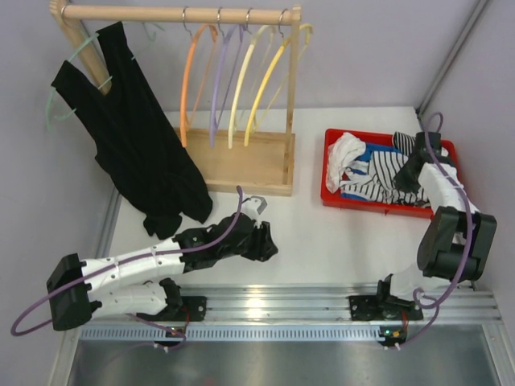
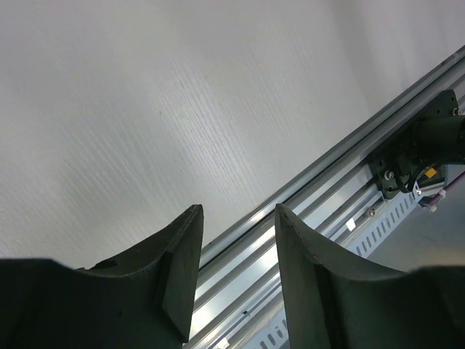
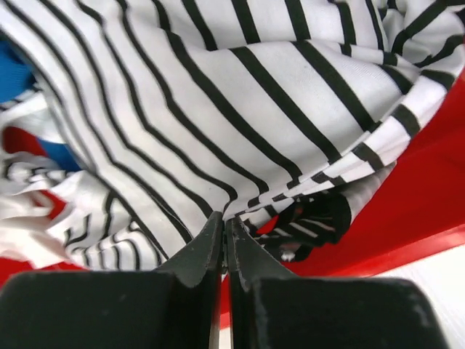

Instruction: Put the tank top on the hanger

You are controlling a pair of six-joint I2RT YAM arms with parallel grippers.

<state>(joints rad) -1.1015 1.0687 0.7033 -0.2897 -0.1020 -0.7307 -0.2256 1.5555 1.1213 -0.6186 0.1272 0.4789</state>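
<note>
One fold of the tank top (image 3: pixel 167 123) is sitting right at the tips of your right gripper (image 3: pixel 224 218). Its fingers are pressing together with barely a slit between them, so you are most likely pinching that thin-striped fabric rather than closing on air. The garment is lying crumpled in the red bin (image 1: pixel 362 207) by the far right corner of the desk, tangled among other white and blue cloth. You are working the pick-up step. Nothing is hanging on the hanger (image 1: pixel 187 88) yet; it is dangling from the wooden rack (image 1: pixel 241 165) along the far edge, toward the left, well apart from the bin. Your left gripper (image 1: pixel 269 245) is hovering over bare desk near the middle of the near edge, fingers spread and holding nothing. Next you are probably needing a slow lift, drawing the top clear of its neighbours, and then exposing a strap opening for the idle arm to catch.
</note>
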